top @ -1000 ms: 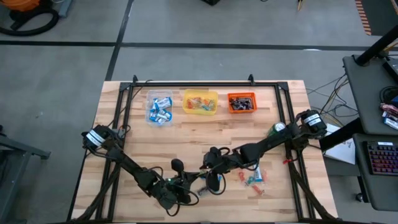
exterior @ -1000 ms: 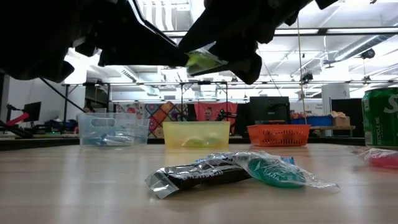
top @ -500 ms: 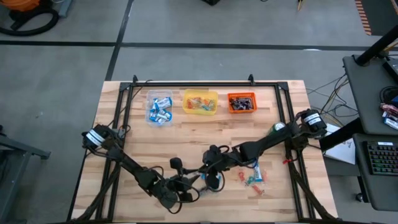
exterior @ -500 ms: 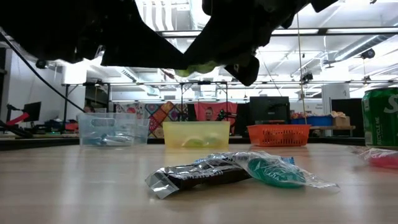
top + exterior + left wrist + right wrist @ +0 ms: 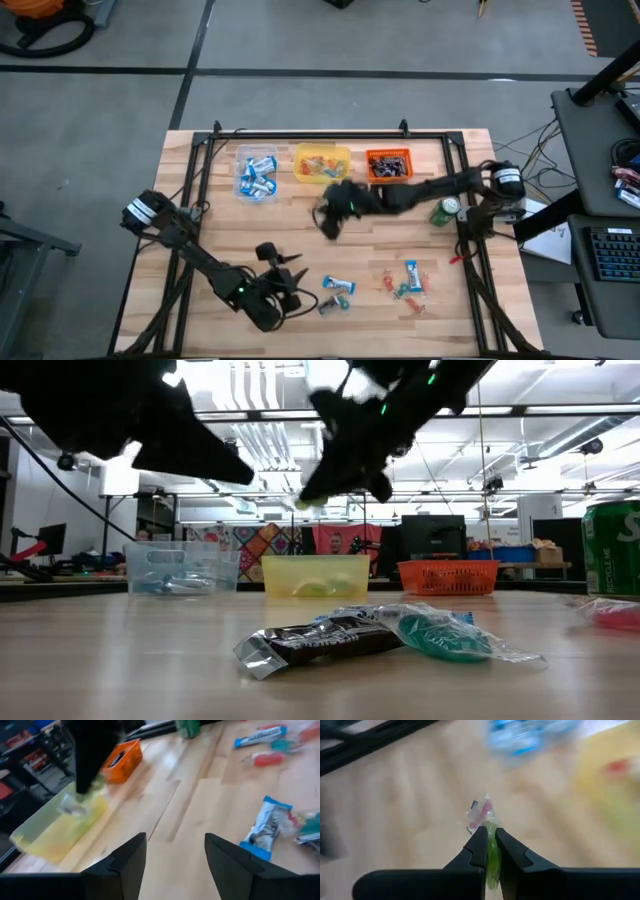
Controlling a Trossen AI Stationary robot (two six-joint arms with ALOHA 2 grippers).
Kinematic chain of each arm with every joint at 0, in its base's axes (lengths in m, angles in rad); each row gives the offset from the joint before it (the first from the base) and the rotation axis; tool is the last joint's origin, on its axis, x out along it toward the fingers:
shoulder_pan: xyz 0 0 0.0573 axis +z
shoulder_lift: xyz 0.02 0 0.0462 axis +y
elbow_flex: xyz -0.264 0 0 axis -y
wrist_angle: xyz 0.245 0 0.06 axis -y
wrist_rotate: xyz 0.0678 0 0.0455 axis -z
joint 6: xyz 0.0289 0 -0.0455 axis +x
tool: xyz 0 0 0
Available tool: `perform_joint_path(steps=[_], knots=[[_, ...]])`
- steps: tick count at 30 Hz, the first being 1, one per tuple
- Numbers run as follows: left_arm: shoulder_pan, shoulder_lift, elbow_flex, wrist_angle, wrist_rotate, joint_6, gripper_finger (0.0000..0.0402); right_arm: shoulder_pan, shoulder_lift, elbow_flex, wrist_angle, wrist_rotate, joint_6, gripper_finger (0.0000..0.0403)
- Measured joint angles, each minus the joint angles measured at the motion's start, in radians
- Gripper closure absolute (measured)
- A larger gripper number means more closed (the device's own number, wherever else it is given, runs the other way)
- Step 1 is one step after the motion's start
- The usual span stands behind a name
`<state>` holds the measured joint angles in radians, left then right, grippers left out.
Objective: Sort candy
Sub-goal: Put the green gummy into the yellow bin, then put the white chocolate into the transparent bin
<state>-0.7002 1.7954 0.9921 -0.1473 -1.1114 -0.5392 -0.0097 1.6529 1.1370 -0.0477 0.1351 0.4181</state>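
High view: right gripper (image 5: 327,222) sits just short of the yellow tub (image 5: 322,164), jaws clamped on a small green candy (image 5: 491,851) w/ its wrapper end poking out past the tips. Left gripper (image 5: 292,283) waits near the table's front, jaws apart, nothing btwn them; a blue-and-white candy (image 5: 339,285) lies just ahead of it. Progress, as I judge it: roughly mid-task. Clear tub (image 5: 257,173), yellow tub and orange tub (image 5: 388,165) each hold some sweets, but a loose cluster of candies (image 5: 405,286) remains unsorted on the wood.
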Motion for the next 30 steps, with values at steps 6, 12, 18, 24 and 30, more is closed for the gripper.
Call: perform_joint_path(steps=[6,12,18,24,30], knots=[[-0.002,-0.061,0.000,-0.214,-0.006,-0.178,0.0224,-0.224,0.025,0.000,0.030,0.053,-0.028,0.0390],[-0.002,-0.103,-0.002,-0.410,-0.002,-0.321,0.0235,-0.390,0.064,0.001,0.050,0.077,-0.027,0.0390],[-0.003,-0.128,-0.005,-0.589,0.004,-0.473,0.0240,-0.436,0.083,0.001,0.060,0.065,-0.026,0.0356],[-0.023,-0.180,-0.014,-0.673,0.030,-0.479,0.0247,-0.436,0.083,0.001,0.053,0.063,-0.027,0.0287],[-0.063,-0.293,-0.093,-0.648,0.090,-0.418,0.0247,-0.433,0.076,0.001,0.053,0.000,-0.017,0.0235]])
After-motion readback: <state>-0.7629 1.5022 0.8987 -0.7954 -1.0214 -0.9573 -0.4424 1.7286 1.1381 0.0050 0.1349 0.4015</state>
